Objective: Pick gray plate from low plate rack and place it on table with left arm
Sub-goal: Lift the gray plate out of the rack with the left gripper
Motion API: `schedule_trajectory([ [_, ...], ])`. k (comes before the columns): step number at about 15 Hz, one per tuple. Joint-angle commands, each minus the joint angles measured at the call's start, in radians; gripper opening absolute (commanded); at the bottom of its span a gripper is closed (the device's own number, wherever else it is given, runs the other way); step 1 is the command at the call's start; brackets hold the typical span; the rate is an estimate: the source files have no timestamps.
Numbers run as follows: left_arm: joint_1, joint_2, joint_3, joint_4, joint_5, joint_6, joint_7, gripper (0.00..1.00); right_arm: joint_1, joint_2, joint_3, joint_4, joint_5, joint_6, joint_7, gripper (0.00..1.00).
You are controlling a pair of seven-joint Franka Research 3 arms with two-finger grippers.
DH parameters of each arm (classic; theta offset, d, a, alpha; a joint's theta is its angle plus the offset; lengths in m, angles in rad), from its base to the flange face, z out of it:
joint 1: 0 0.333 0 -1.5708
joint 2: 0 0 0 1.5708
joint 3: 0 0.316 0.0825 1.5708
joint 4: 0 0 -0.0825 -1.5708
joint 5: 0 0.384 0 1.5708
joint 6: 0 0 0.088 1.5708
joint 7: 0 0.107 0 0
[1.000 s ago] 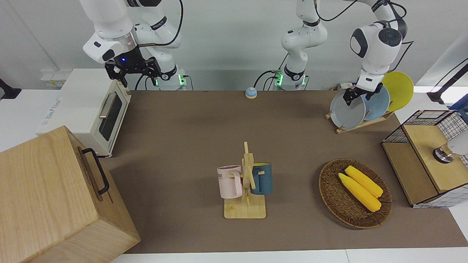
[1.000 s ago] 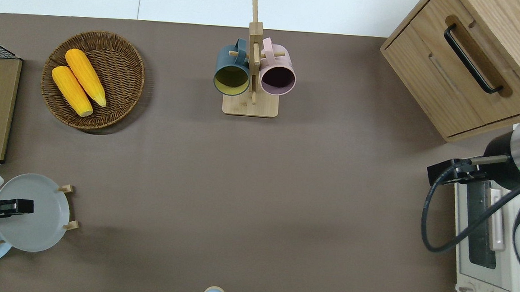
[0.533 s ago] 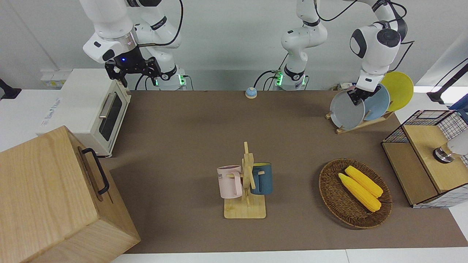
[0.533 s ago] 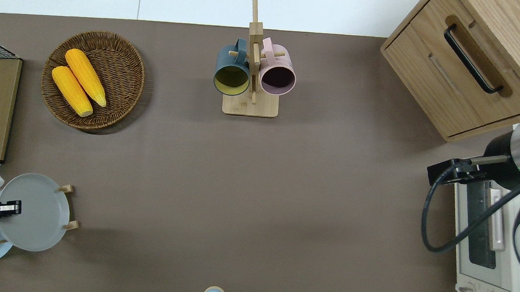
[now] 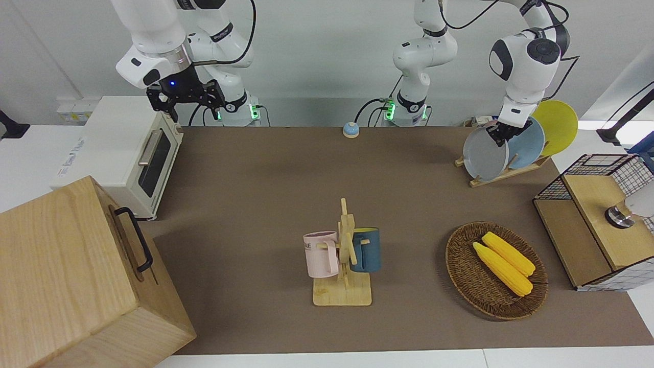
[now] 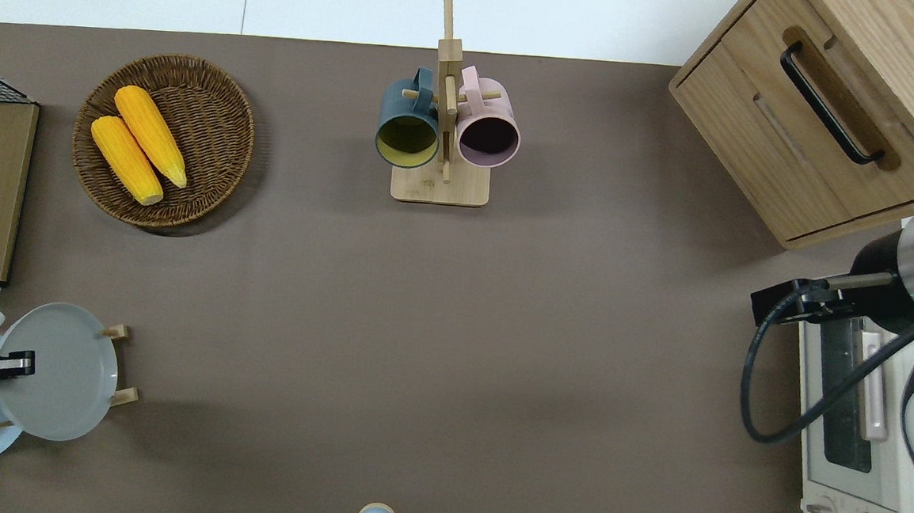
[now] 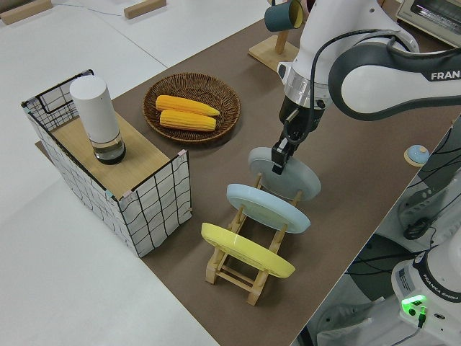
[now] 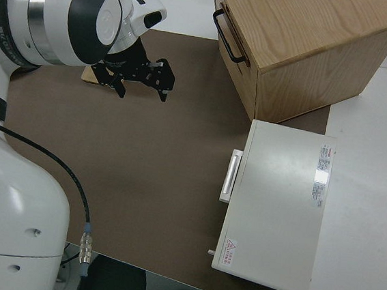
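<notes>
The gray plate (image 5: pixel 483 156) (image 6: pixel 60 383) (image 7: pixel 304 182) leans in the low plate rack (image 5: pixel 505 173) (image 7: pixel 238 277) at the left arm's end of the table (image 5: pixel 255 179), in the slot farthest from the robots. My left gripper (image 5: pixel 498 134) (image 6: pixel 16 363) (image 7: pixel 279 161) comes down from above and is shut on the plate's upper rim, one finger on each face. A light-blue plate (image 5: pixel 529 145) (image 7: pixel 266 207) and a yellow plate (image 5: pixel 559 125) (image 7: pixel 245 251) stand in the slots nearer to the robots. The right arm is parked, its gripper (image 5: pixel 186 97) (image 8: pixel 141 82) open.
A wicker basket (image 5: pixel 460 276) with two corn cobs lies farther from the robots than the rack. A wire-and-wood box (image 5: pixel 587 225) stands beside both. A mug stand (image 5: pixel 345 255) is mid-table. A toaster oven (image 5: pixel 122 153) and wooden cabinet (image 5: pixel 66 276) fill the right arm's end.
The left gripper's fingers have closed onto the gray plate's rim. The plate now stands a little more upright in its slot. The right arm has not moved.
</notes>
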Motion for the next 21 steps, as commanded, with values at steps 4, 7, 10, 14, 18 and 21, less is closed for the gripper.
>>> schedule_trajectory([
  [4,-0.015,-0.015,-0.003,0.106,0.012,-0.138,-0.009,0.03,-0.024,-0.002,0.021,0.007,-0.006,-0.011,0.012,0.983],
  [7,-0.019,-0.015,-0.009,0.186,0.001,-0.232,-0.006,0.03,-0.024,-0.002,0.021,0.007,-0.006,-0.011,0.012,0.983],
  [10,-0.021,-0.013,-0.014,0.264,-0.044,-0.319,0.003,0.03,-0.024,-0.002,0.020,0.007,-0.006,-0.011,0.012,0.983],
  [14,-0.021,-0.011,-0.028,0.295,-0.096,-0.352,0.008,0.03,-0.024,-0.002,0.021,0.007,-0.006,-0.011,0.012,0.983],
  [18,-0.029,0.015,-0.028,0.286,-0.261,-0.341,0.083,0.03,-0.024,-0.002,0.020,0.007,-0.006,-0.011,0.012,0.983],
  [21,-0.038,0.041,-0.028,0.280,-0.433,-0.337,0.123,0.04,-0.024,-0.002,0.020,0.007,-0.006,-0.011,0.012,0.983],
])
